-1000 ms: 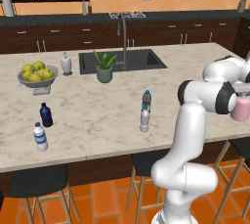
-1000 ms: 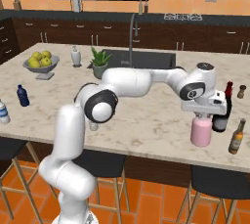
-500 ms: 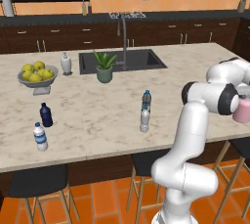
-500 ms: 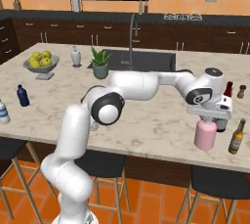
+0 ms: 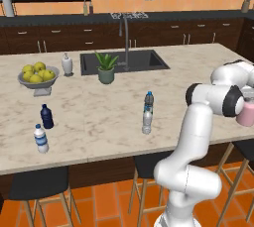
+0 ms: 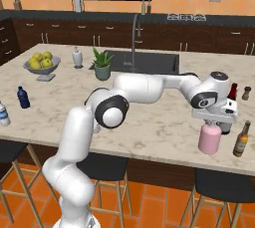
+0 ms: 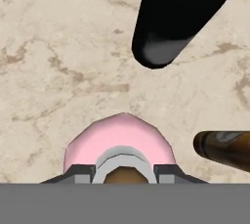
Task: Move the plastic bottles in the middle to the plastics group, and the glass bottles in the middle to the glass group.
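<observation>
My gripper [image 6: 216, 121] is shut on the neck of the squat pale-pink glass bottle [image 6: 209, 139], holding it upright at the right end of the island. In the hand view my gripper [image 7: 124, 172] clasps the stopper, with the pink bottle [image 7: 122, 137] bulging below it. Just behind stands the tall dark bottle [image 6: 230, 103] of the glass group, which is the black shape [image 7: 176, 12] in the hand view. Two slim plastic bottles, a blue-labelled one [image 5: 149, 100] and a clear one [image 5: 147, 121], stand mid-counter. The navy bottle [image 5: 46, 116] and blue-capped white bottle [image 5: 41, 139] stand at the left.
A brown beer bottle [image 6: 241, 140] stands right of the pink bottle, near the front edge. A small shaker [image 6: 246, 93] is behind. A sink [image 5: 124, 61], a potted plant [image 5: 105, 68], a fruit bowl [image 5: 36, 75] and a soap dispenser [image 5: 66, 64] lie further back.
The gripper has carried the pink bottle further right and slightly down, closer to the dark bottle and the brown bottle. The other bottles have not moved.
</observation>
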### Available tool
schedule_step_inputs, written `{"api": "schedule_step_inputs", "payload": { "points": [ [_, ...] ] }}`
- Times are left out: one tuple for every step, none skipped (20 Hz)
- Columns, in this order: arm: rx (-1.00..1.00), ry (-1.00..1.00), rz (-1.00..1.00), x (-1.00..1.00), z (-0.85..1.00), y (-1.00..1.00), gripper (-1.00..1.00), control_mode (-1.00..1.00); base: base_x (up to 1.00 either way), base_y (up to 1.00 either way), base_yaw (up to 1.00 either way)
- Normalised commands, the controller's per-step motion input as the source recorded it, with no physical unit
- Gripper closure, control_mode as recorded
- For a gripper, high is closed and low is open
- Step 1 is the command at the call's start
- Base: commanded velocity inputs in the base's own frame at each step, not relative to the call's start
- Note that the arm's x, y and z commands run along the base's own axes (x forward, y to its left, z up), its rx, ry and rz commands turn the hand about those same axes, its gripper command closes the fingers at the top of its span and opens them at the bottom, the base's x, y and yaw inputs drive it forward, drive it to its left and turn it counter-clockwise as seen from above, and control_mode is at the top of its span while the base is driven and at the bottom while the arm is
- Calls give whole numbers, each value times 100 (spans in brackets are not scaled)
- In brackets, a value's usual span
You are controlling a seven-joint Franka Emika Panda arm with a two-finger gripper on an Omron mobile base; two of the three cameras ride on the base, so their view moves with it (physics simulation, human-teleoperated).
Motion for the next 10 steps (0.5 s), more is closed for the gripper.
{"api": "schedule_step_inputs", "payload": {
  "points": [
    [0,0,0,0,0,0,-100,-100,0,0,0],
    [0,0,0,0,0,0,-100,-100,0,0,0],
    [0,-12,0,0,27,0,-100,-100,0,0,0],
    [0,-15,0,-28,41,0,-100,-100,0,0,0],
    [0,-11,0,-20,64,0,-100,-100,0,0,0],
    [0,-13,0,-31,89,9,-100,-100,0,0,0],
    [0,-13,0,-15,87,29,-100,-100,0,0,0],
    [0,-10,0,-11,92,41,-100,-100,0,0,0],
    [-1,-12,0,-24,74,64,-100,-100,0,0,0],
    [-3,-8,0,-28,56,92,-100,-100,0,0,0]
  ]
}}
